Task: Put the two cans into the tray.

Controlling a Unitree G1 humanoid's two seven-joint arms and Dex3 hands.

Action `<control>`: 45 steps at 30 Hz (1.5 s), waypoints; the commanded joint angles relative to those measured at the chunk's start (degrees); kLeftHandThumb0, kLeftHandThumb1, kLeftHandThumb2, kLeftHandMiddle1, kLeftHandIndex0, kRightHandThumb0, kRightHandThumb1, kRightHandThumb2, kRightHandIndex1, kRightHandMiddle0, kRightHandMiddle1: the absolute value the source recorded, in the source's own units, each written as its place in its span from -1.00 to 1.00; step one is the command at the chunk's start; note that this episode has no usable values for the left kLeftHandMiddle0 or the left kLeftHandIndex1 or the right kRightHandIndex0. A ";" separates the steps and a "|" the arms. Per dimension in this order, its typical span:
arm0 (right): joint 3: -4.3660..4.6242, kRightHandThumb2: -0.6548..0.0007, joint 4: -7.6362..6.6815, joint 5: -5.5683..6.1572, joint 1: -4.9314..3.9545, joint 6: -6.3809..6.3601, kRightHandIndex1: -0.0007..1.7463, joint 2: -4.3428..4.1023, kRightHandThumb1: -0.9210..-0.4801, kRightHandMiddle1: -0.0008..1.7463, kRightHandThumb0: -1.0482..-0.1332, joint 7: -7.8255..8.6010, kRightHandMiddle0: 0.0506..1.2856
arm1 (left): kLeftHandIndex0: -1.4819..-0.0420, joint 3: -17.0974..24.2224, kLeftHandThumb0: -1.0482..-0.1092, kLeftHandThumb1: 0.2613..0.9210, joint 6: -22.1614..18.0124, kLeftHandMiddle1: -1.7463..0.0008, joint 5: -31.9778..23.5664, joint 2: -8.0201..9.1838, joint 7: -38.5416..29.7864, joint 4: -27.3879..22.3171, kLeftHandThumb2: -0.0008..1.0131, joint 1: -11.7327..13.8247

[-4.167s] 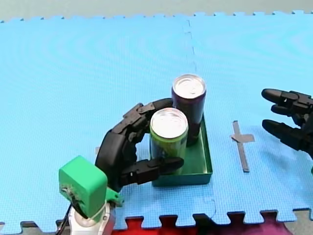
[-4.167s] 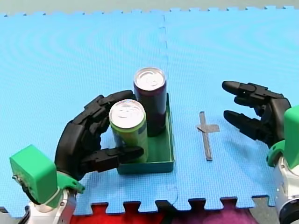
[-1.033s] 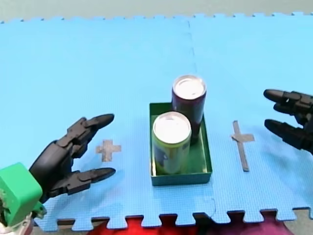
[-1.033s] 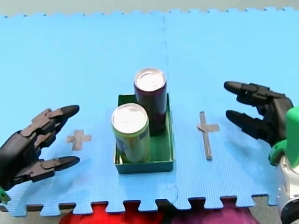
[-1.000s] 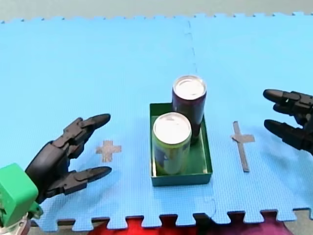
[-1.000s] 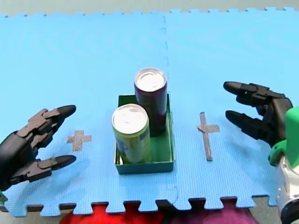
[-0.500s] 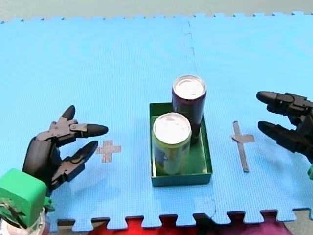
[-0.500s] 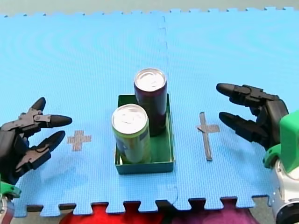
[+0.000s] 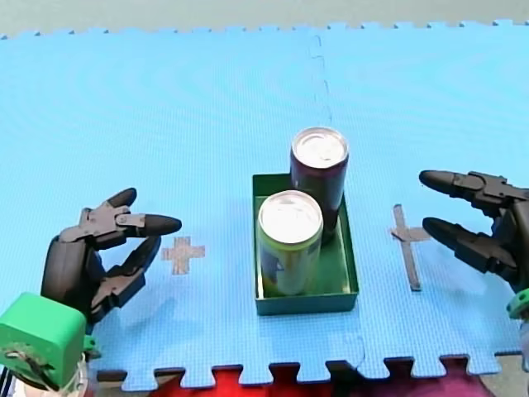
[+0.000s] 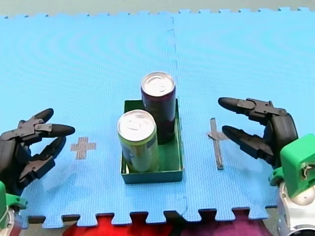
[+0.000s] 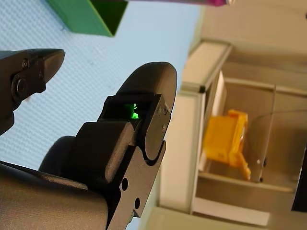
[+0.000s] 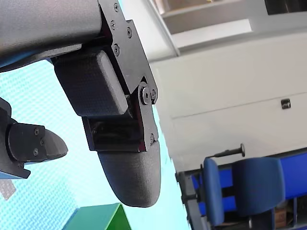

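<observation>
The green tray [image 9: 306,303] sits on the blue foam mat [image 9: 165,124], and both cans stand upright inside it. The green can [image 9: 289,240] is in the tray's near half and the dark purple can [image 9: 319,169] in its far half, just behind the green one (whether the two touch cannot be told). The left hand [image 9: 99,252] is out to the left of the tray, holding nothing, its fingers uncurled and pointing toward the tray. A grey tape cross [image 9: 183,254] lies between it and the tray. The right hand [image 9: 475,223] is to the right of the tray, likewise empty with uncurled fingers, just beyond a second tape mark [image 9: 409,244].
</observation>
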 commanded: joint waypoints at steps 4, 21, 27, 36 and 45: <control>0.36 1.00 -0.50 -0.16 1.34 -1.19 0.61 0.51 -0.67 -0.99 0.16 -0.84 0.71 | -0.52 0.15 0.00 1.00 -0.54 -0.07 -0.19 0.25 -0.29 -0.09 -0.38 0.55; -0.02 1.00 -2.11 2.89 4.56 -2.28 0.60 2.02 -0.56 -1.00 0.26 2.00 0.67 | -0.10 1.11 -0.30 1.00 0.87 0.16 -2.17 1.18 -2.87 1.16 -0.45 1.51; -0.19 1.00 -2.66 3.50 5.61 -2.88 0.60 1.91 -0.54 -1.00 0.28 3.15 0.66 | -0.09 1.92 -0.35 1.00 0.25 0.20 -4.83 0.84 -6.14 1.95 -0.47 1.80; -0.23 1.00 -4.02 3.80 6.33 -1.75 0.62 1.63 -0.53 -1.00 0.31 3.65 0.64 | -0.08 3.58 -0.43 1.00 0.77 0.31 -7.53 1.09 -9.97 3.64 -0.50 1.36; 0.05 0.99 -4.00 2.79 6.25 -1.83 0.60 1.33 -0.56 -1.00 0.33 2.58 0.61 | -0.06 3.86 -0.48 1.00 0.60 0.36 -7.39 0.65 -10.63 3.82 -0.47 1.01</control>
